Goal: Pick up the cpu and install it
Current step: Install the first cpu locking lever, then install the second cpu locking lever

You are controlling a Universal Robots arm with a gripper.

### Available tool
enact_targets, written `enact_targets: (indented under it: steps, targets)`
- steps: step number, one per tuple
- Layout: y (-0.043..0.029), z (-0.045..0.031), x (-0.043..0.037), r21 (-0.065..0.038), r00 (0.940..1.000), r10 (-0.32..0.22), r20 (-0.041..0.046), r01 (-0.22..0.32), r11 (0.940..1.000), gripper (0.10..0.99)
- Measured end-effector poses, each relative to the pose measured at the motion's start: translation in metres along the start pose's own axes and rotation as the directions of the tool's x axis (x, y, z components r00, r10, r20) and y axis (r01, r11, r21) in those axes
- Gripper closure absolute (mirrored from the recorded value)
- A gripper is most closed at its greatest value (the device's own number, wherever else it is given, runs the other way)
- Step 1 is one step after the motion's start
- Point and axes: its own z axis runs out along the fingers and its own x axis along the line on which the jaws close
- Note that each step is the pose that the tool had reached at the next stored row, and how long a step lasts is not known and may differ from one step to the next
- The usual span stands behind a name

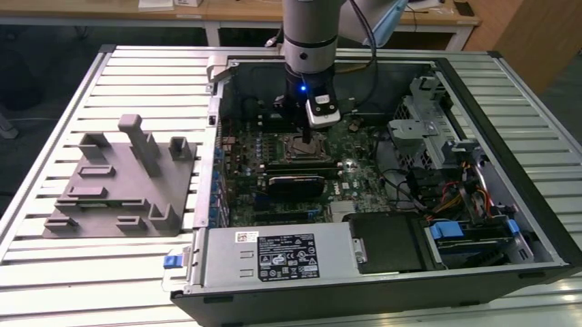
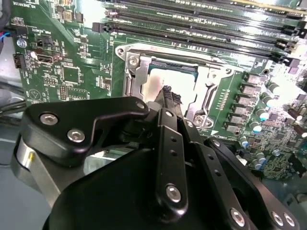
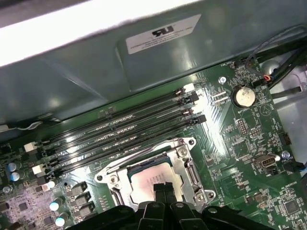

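Shiny silver-grey cpu (image 3: 148,179) sits in socket (image 3: 184,165) beneath tool (image 3: 164,189).

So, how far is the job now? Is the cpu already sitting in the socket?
Done: the flat silver-grey cpu lies inside the square metal-framed socket on the green motherboard, no longer at the grey fixture outside the case. In hand: the black gripper is down over the chip; it does not grip it; whether it touches it cannot be told. Left: the arm is not yet clear of the socket.
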Motion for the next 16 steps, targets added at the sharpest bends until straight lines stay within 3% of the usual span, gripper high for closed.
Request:
enact_targets:
  steps: [3,9,16]
  targets:
    - [0.0001,-0.0021,-0.0001,0.000,1.0000,0.000,0.0000,0.000,1.0000,0.980]
    - [0.0006,-0.0141,-0.0009,0.000,1.0000,0.000,0.0000,0.000,1.0000,0.980]
    - [0.0007,-0.0164,-0.0011,0.000,1.0000,0.000,0.0000,0.000,1.0000,0.980]
